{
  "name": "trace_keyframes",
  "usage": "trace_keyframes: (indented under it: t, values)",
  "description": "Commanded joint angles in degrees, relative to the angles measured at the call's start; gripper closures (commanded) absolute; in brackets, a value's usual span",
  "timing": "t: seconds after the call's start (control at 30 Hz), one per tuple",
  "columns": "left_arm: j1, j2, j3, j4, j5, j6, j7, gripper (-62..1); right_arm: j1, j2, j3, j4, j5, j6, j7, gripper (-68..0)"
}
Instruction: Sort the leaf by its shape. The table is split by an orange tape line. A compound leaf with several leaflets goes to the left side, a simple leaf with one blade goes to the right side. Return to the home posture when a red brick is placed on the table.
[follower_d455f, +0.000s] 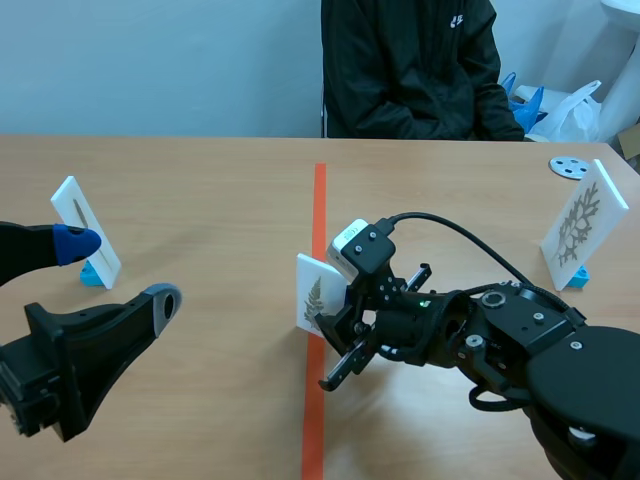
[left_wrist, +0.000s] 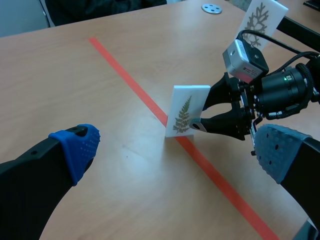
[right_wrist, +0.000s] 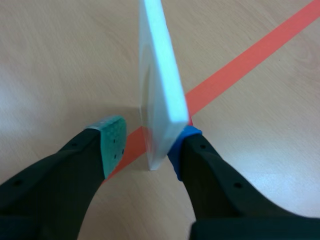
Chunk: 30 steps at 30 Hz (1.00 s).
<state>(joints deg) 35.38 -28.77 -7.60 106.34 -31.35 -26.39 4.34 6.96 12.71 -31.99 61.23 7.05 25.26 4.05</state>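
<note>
So, fern card (left_wrist: 184, 114) stands on the orange tape line (follower_d455f: 318, 200); right gripper (right_wrist: 147, 145) is open astride it, only the blue pad (right_wrist: 181, 145) touching. Close evenly, lift straight. Compound leaf, so set it down left of the line.

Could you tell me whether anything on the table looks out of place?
The fern card stands on the orange tape line, on neither side, inside the open right gripper; only its blue pad touches it.

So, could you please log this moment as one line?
right tool open, straddling fern card | card upright on orange tape line | left tool open, left of line
</note>
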Motion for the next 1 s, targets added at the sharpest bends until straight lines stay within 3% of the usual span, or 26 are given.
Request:
trace_keyframes:
  t: [0.0,0.27,0.5,0.6,0.77,0.97]
  values:
    - [-0.3,-0.3,-0.3,0.2,-0.6,0.1,-1.1,-62.3,1.0,0.0,0.3,0.6,0.6,-0.2,1.0,-15.5]
    - [-0.3,-0.3,-0.3,0.2,-0.6,0.1,-1.5,-62.3,1.0,0.0,0.3,0.6,0.6,-0.4,1.1,-2.3]
    - [-0.3,-0.3,-0.3,0.2,-0.6,0.1,-1.6,-62.3,0.5,0.3,4.1,3.8,0.7,-0.4,0.8,-1.5]
    - [-0.3,-0.3,-0.3,0.2,-0.6,0.1,-1.6,-62.3,-1.1,0.5,7.9,7.2,1.1,-0.4,-0.3,-1.5]
    - [-0.3,-0.3,-0.3,0.2,-0.5,0.1,-1.5,-62.3,-5.7,0.4,15.3,12.1,6.7,-0.4,-3.7,-1.5]
    - [-0.3,-0.3,-0.3,0.2,-0.6,0.1,-1.5,-62.3,-11.2,0.4,27.3,13.6,10.4,-0.6,-5.2,-1.5]
